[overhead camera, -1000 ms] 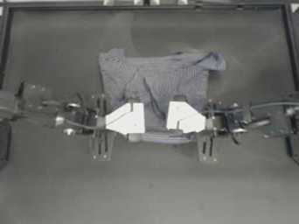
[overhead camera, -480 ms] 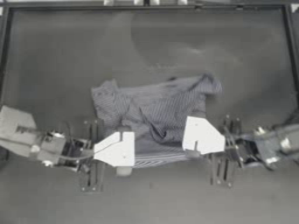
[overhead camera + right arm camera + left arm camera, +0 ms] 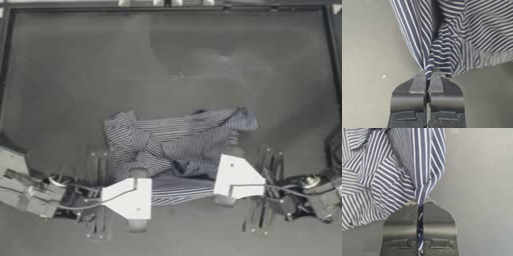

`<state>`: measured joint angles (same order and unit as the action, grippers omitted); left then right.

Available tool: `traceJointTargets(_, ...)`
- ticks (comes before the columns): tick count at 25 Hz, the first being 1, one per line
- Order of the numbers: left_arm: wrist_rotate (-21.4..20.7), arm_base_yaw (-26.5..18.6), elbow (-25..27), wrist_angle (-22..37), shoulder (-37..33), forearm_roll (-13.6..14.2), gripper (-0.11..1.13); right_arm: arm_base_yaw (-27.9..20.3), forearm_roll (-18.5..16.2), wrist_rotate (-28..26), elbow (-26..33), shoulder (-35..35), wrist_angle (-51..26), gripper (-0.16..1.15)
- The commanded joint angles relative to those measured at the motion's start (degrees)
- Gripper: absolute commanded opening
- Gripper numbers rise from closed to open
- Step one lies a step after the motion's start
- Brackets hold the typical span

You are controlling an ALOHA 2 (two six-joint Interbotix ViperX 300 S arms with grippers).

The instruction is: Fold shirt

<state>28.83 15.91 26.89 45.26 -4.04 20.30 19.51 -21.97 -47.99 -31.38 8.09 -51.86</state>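
Soft striped shirt (image 3: 175,150) rumpled on dark table (image 3: 174,60), left end effector (image 3: 420,203) and right end effector (image 3: 429,73) — each pinching its hem

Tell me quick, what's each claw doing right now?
Left claw: closed, pinching the shirt edge.
Right claw: closed, pinching the shirt edge too.

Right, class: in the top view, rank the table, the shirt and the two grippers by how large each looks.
1. The table, by far.
2. The shirt, bunched.
3. The left gripper and right gripper, each shut on the shirt's near edge, look alike, so no ranking between them.
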Motion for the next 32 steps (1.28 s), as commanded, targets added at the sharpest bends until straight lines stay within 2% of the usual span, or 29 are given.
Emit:
traceJointTargets(1, 0.26, -2.55, -0.53, 0.09, -4.83, 0.26, 0.02, -1.85, -1.93, 0.26, 1.76, 1.67, -2.29, 0.06)
traceJointTargets(8, -1.32, -9.67, 2.46, -0.7, -5.8, 0.26, 0.02, -8.26, -4.75, 2.29, -0.88, 1.93, -1.67, 0.05)
traceJointTargets(15, -4.66, -16.44, 4.83, -4.57, -5.54, 0.18, 0.01, -15.38, -5.36, 5.71, -3.78, 1.93, 3.78, 0.05)
traceJointTargets(24, -8.7, -22.5, 5.36, -7.56, -1.49, -0.18, 0.01, -25.14, -4.75, 9.49, -8.26, 1.67, 11.95, 0.05)
traceJointTargets(32, -13.54, -27.07, 5.89, -10.2, 3.16, -2.81, 0.01, -29.97, -4.57, 12.3, -9.32, -1.76, 16.35, 0.05)
